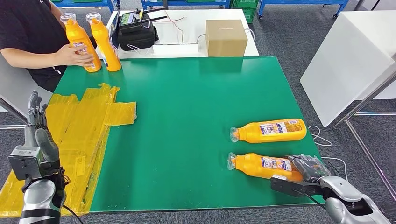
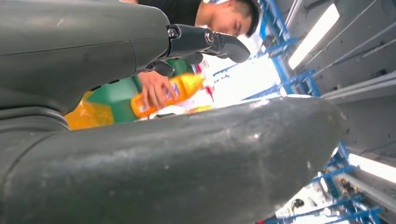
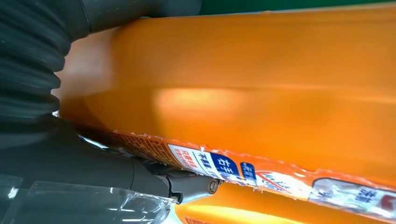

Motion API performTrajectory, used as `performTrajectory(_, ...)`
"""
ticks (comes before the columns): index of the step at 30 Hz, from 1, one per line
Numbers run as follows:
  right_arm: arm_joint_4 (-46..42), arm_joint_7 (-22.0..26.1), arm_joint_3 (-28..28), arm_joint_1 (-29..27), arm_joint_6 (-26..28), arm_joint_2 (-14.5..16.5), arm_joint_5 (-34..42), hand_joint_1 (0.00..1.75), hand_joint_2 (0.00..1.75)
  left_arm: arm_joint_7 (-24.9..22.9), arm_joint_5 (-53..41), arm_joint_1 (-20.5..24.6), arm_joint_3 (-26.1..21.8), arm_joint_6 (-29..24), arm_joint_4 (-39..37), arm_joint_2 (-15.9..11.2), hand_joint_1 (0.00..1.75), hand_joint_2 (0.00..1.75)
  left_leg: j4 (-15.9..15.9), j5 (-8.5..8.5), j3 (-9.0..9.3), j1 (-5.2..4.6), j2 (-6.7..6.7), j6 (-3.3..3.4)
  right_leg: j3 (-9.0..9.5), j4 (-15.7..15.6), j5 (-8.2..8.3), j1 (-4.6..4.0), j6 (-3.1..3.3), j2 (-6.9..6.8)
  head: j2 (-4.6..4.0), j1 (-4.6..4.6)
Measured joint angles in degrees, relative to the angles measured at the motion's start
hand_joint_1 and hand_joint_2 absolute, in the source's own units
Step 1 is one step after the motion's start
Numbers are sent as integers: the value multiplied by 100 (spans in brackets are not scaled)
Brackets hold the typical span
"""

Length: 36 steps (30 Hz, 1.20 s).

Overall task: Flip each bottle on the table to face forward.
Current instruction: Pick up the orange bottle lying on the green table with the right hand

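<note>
Right robot hand (image 1: 306,166) is wrapped over the base end of the nearer lying bottle (image 1: 261,165), fingers closed around it — a grip at the base would allow tipping the bottle upright, judged to be the turn the task requires. The right wrist view confirms contact: orange body and label strip pressed close against the fingers (image 3: 187,184).

Left robot hand (image 1: 37,128) is raised at the tabletop's (image 1: 187,116) left edge, fingers extended, holding nothing; evidently idle.

The second lying bottle (image 1: 271,130) rests just beyond the first, label up, untouched. Two upright bottles (image 1: 93,42) stand at the far left corner — a person's hand (image 1: 72,55) rests on one.

The fingertips under the held bottle are hidden; its label face is partly covered. Yellow sheeting (image 1: 84,130) lies on the left.
</note>
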<state>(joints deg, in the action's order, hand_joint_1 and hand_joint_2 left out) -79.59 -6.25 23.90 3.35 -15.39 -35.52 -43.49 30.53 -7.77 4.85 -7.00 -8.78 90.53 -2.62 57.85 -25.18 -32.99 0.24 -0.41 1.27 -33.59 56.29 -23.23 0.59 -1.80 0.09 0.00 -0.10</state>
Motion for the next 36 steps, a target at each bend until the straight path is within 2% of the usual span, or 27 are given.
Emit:
performTrajectory(4, -81, 172, -135, -79, -33, 54, 794, 175, 175, -278, 774, -74, 30, 533, -10, 7, 0, 175, 0, -2, -1, 1, 8, -2, -1, 1, 0, -2, 0, 5, 0, 0)
performTrajectory(7, -245, 362, -252, -206, -16, 107, 1522, 175, 175, -632, 1500, -179, 37, 997, 1, 21, 0, 175, 0, -4, -6, 1, 12, -2, -3, 2, 0, -2, 0, 11, 0, 0)
performTrajectory(11, -780, 901, -540, -370, 54, 246, 3200, 175, 175, -1206, 3313, -646, 39, 2224, 115, 55, 0, 175, -1, -3, -37, 1, 18, -3, -34, 10, 1, -2, 1, 23, 0, -3)
performTrajectory(14, -1283, 914, -827, -204, 116, 420, 3998, 175, 175, -1476, 4118, -1002, 91, 2772, 276, 113, 0, 175, -1, -3, -36, 1, 25, -3, -44, 10, 1, -2, 0, 38, 0, -2)
performTrajectory(22, -1762, 896, -1028, 46, 194, 678, 4134, 175, 175, -1750, 4490, -1328, 237, 2916, 506, 181, 0, 175, -1, -2, -48, 0, 6, -2, -42, 10, 0, 3, -1, 26, 0, -1)
performTrajectory(27, -1575, 712, -911, 683, 253, 954, 4168, 175, 175, -2031, 4819, -1349, 634, 2893, 563, 240, 0, 175, -1, 0, -43, 0, 19, -1, -42, 9, 4, 3, -3, 29, 0, -1)
performTrajectory(30, -1185, 515, -691, 1214, 277, 1259, 4139, 175, 175, -2094, 4872, -1272, 961, 2842, 562, 269, 0, 175, -1, 5, -43, 0, 19, 1, -42, 10, 8, 2, -7, 30, 0, -1)
performTrajectory(36, -85, 294, 63, 2200, 328, 2126, 4034, 175, 175, -2210, 5078, -847, 1535, 2709, 480, 343, 0, 175, 0, 19, -42, 7, 16, -10, -45, 13, 20, -10, 6, 29, 0, -1)
